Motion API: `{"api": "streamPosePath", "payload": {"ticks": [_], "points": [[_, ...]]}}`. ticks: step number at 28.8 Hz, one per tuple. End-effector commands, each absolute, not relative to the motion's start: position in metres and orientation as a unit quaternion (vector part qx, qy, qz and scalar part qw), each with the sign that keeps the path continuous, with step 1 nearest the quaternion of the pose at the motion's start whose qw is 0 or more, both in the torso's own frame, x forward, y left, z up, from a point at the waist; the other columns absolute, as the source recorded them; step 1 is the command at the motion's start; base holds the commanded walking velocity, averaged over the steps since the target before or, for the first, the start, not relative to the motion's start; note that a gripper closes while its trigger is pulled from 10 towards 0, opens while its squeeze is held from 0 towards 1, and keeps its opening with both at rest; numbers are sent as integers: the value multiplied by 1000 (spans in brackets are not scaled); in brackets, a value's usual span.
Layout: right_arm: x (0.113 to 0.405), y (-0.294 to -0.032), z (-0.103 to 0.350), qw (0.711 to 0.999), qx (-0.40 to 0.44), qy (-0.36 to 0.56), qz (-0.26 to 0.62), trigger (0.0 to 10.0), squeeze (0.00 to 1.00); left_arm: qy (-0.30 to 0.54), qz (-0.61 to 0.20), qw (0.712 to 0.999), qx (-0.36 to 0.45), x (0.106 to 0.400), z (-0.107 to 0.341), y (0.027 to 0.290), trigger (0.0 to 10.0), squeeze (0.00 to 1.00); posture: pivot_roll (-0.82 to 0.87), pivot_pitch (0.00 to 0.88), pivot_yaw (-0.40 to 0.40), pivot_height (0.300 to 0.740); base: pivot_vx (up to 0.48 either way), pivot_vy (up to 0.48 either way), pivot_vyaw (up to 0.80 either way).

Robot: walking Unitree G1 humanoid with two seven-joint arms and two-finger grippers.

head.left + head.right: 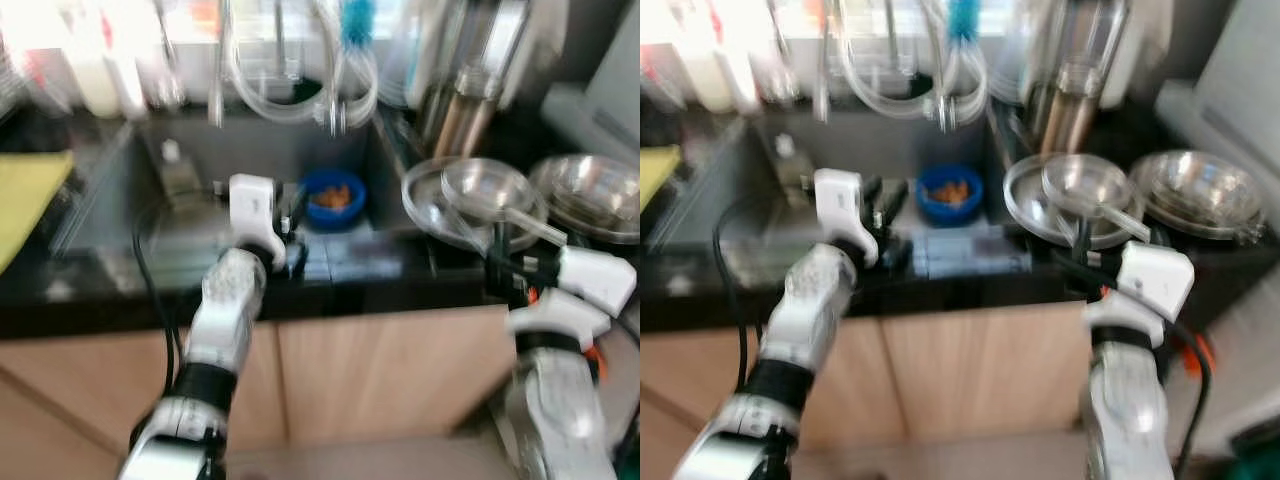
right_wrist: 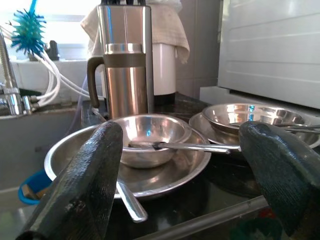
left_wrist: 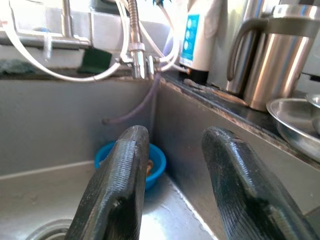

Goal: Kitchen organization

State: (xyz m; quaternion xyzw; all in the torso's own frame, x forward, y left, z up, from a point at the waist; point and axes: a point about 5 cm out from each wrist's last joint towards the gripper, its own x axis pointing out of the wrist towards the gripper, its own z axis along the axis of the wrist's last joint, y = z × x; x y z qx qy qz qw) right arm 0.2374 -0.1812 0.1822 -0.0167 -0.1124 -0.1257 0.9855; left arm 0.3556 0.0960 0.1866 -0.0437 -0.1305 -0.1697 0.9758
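Right wrist view looks between the spread fingers of the right gripper [image 2: 182,175], whose jaws stand wide and hold nothing. Straight ahead a small steel bowl [image 2: 150,137] sits inside a wide steel plate [image 2: 75,157] on the black table [image 2: 227,177]. A spoon [image 2: 185,146] lies flat across the small bowl's rim, its long axis running crosswise to the gripper's line of sight, one end over the bowl and the other reaching toward a second steel bowl [image 2: 255,115] that sits beside it on another plate. A further utensil handle [image 2: 131,202] slopes out over the near edge of the wide plate toward the camera. Behind the bowls stands an upright steel jug [image 2: 125,70] with a dark handle.

In the left eye view the left gripper [image 1: 292,228] hangs over the sink [image 1: 120,215], just short of a blue bowl [image 1: 333,198] holding something orange in the sink's corner beside the table. From the left wrist its fingers [image 3: 117,190] are apart with nothing between them. A tap [image 3: 134,35] with white hoses rises behind the sink.
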Motion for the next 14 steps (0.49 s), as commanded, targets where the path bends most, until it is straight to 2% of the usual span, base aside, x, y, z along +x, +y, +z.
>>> {"api": "streamPosePath", "payload": {"ticks": [1,14], "points": [[238,-178,182,986,-12,-114,-117,10000,0,-132,-170,976,-42,356,189,98,10000,0,74,89,-51,740,0,0,0],[235,-176,177,989,-19,-106,-100,10000,0,-129,-169,976,-45,356,187,98,10000,0,68,90,-52,740,0,0,0]]}}
